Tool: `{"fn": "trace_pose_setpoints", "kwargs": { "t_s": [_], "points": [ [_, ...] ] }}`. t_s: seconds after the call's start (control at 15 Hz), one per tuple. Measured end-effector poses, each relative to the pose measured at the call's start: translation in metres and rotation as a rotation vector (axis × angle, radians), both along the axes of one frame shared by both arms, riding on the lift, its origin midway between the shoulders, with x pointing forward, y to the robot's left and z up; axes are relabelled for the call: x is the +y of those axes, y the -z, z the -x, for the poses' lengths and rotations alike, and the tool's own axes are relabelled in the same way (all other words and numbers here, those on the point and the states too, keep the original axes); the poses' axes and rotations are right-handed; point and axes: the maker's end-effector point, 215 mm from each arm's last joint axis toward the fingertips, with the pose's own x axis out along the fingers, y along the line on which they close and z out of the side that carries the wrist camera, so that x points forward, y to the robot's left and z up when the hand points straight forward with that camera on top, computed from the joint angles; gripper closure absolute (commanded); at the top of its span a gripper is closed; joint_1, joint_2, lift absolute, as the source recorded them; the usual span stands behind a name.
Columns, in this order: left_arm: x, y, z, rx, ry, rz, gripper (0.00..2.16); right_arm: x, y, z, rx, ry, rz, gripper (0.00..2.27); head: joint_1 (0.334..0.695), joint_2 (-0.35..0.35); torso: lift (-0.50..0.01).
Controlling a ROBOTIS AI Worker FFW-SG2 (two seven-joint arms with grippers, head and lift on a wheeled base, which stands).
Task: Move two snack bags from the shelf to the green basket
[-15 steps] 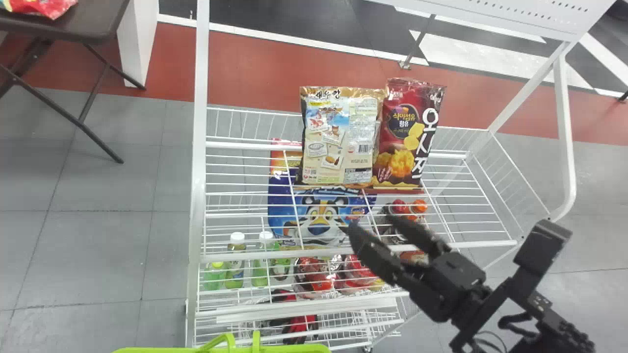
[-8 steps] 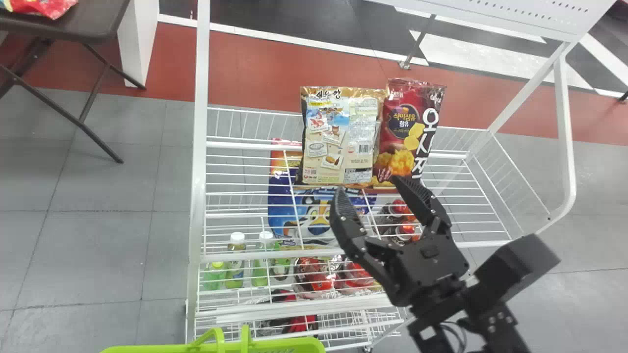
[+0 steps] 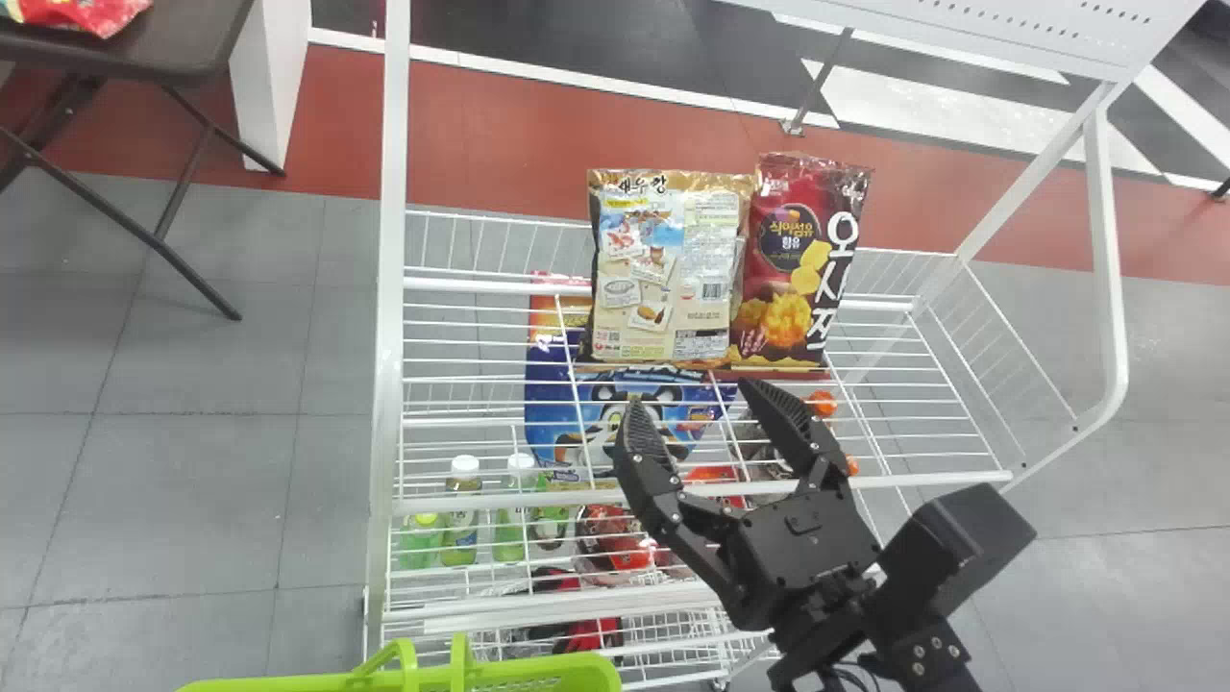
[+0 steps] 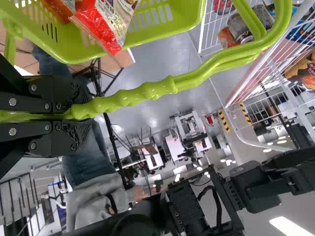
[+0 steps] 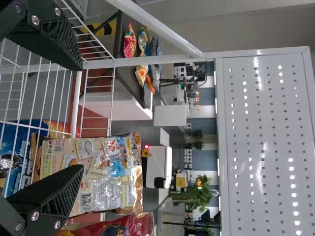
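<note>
Though wide apart on right gripper point(image 3: 694, 398) near two snack bags point(image 3: 663, 269), jaws tight round one basket handle point(image 4: 147, 92) on left gripper point(image 4: 81, 114)

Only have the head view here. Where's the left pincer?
Observer: Left wrist view: left pincer is closed around the green basket's handle.

Operator: Anything in that basket?

Observer: Yes, at least a red package, one corner lapping over the rim.

Operator: Dark table, my upper left: just the one red bag?

Observer: No, several bags. The right wrist view also has an orange one and a blue-grey one on it.
</note>
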Motion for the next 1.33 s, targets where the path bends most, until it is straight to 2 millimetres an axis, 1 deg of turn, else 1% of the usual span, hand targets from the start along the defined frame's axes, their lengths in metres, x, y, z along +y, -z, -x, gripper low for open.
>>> {"fn": "trace_pose_setpoints", "kwargs": {
  "t_s": [0.2,0.47,0.87,1.33],
  "points": [
    [0.0,-0.002,0.002,0.0,-0.001,0.01,2.15,-0.002,-0.001,0.0,-0.002,0.017,-0.002,0.11,0.695,-0.35,-0.016],
    [-0.001,-0.003,0.003,-0.001,-0.005,0.016,2.15,-0.002,-0.009,0.001,-0.033,0.019,0.0,0.11,0.695,-0.35,-0.016],
    [0.0,-0.006,0.003,-0.02,-0.009,0.028,2.15,-0.002,-0.013,0.003,-0.049,0.021,-0.002,0.11,0.695,-0.35,-0.016],
    [0.002,-0.005,0.004,-0.022,-0.016,0.018,2.15,-0.001,-0.019,0.003,-0.07,0.026,-0.005,0.11,0.695,-0.35,-0.016]
  ]
}}
